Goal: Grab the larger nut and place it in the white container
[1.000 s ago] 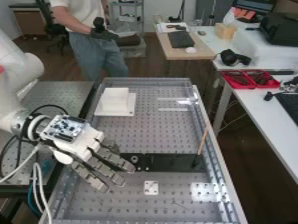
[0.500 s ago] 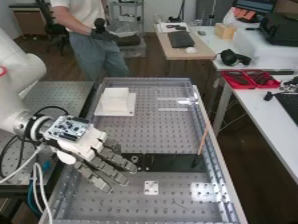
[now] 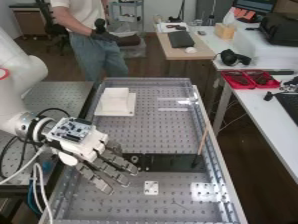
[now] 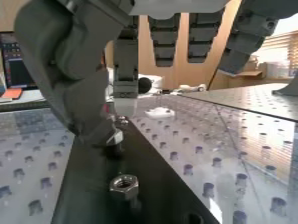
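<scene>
Steady now: the hand (image 3: 85,146), fingers loosely straight, is near what I'd guess is the larger nut (image 4: 124,184), on the black strip (image 3: 171,162). Pinch opposite flats, lift straight up, then aim for the white container (image 3: 116,102), far left.

Arm (image 3: 16,67) cut off, black strip (image 3: 174,162) partly hidden

A robotics lab or workshop, by its look: a perforated metal bench top (image 3: 153,135) under the fingers (image 3: 106,172), a bare circuit board (image 3: 71,130) just above them, and, well apart from them, a white desk (image 3: 256,107) with red parts trays (image 3: 256,87), a monitor (image 3: 255,5) and open shelving (image 3: 126,4).
</scene>
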### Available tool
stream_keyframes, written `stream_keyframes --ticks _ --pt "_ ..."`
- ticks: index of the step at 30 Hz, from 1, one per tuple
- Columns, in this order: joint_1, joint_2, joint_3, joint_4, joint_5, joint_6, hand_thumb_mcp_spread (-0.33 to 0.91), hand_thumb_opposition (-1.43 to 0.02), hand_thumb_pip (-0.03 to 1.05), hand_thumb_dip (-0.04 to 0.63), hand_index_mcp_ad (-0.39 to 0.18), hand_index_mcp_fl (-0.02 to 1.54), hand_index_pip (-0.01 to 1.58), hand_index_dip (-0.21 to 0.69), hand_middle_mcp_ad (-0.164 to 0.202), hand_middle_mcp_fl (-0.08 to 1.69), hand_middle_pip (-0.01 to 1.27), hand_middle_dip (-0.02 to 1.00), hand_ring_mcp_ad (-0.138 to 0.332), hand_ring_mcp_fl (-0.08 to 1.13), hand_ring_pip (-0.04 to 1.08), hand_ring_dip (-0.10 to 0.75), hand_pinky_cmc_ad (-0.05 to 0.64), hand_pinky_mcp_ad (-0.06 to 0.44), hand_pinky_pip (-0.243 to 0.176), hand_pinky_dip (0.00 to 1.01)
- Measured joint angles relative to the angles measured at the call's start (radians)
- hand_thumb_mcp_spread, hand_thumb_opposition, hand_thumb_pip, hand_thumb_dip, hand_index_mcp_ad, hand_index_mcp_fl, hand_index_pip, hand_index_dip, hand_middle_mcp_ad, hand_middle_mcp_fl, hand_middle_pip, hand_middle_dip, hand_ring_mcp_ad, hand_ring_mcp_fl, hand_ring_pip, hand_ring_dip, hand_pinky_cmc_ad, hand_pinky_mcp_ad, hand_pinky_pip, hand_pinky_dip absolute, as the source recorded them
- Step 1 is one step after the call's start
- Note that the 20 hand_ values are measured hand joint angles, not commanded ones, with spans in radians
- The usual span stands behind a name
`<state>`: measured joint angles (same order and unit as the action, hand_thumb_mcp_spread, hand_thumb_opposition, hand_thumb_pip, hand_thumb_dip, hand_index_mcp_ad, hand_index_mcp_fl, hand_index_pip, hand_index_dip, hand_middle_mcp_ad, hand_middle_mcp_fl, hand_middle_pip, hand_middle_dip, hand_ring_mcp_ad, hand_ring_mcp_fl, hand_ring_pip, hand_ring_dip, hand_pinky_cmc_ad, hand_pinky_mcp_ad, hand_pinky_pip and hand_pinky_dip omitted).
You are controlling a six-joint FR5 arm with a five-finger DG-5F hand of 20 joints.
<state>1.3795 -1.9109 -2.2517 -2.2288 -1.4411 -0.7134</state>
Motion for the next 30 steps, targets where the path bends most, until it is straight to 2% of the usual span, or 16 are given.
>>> stream_keyframes --ticks 11,18,30 --pt "-0.001 0.003 -0.003 -0.002 -0.028 -0.034 0.36 -0.91 0.71 0.284 -0.087 0.00 1.47 0.321 0.099 0.00 0.13 0.19 0.162 0.01 0.09 0.073 0.340 0.276 -0.089 0.29" --pt "-0.003 -0.002 -0.004 0.016 -0.027 -0.041 0.36 -0.91 0.71 0.284 -0.087 0.01 1.47 0.321 0.099 0.00 0.13 0.19 0.159 0.01 0.09 0.073 0.340 0.276 -0.089 0.29" --pt "-0.009 -0.015 0.007 0.001 -0.036 -0.046 0.36 -0.91 0.71 0.284 -0.087 0.00 1.49 0.318 0.099 0.00 0.13 0.19 0.159 0.01 0.09 0.073 0.340 0.276 -0.089 0.29"
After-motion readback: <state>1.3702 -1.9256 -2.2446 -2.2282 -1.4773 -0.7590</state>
